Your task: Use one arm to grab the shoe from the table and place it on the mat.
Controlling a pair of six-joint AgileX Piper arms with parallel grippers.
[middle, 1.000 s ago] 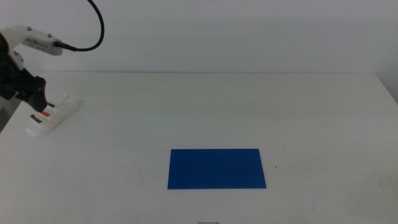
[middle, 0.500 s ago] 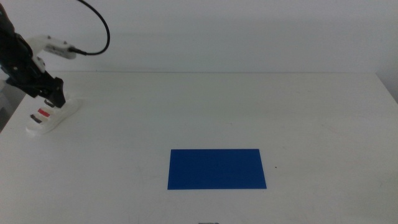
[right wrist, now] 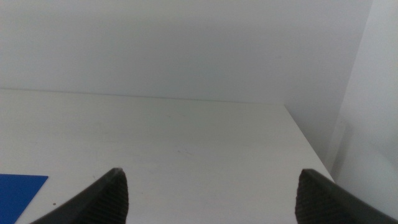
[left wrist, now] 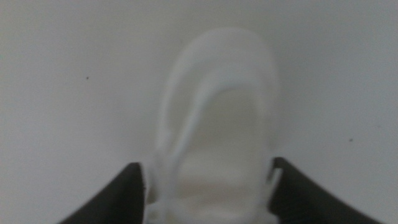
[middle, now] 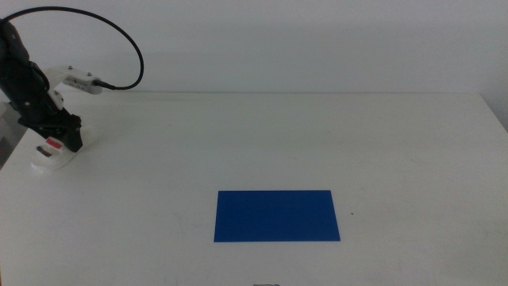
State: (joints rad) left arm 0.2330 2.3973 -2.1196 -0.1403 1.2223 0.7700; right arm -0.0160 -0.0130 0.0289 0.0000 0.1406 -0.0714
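The table (middle: 317, 143) filled most of the middle view, its white top bare and open from the left-hand work area across to the right edge. The mat (middle: 276, 214) lay flat at lower centre, well apart from everything else, with free room on all sides. At the far left, close to the table's left edge, the arm (middle: 24, 75) reached down, its cable arcing overhead, and the left gripper (middle: 62, 135) sat over the shoe (middle: 54, 152), hiding most of it; only the white sole, a red patch and a dark patch showed. The left wrist view gave what that view could not: the shoe (left wrist: 214, 130), blurred and cut off below, lay between spread jaws, one at each flank. Contact was unclear. The right gripper (right wrist: 211, 186) was open over the bare table, a mat corner just visible.
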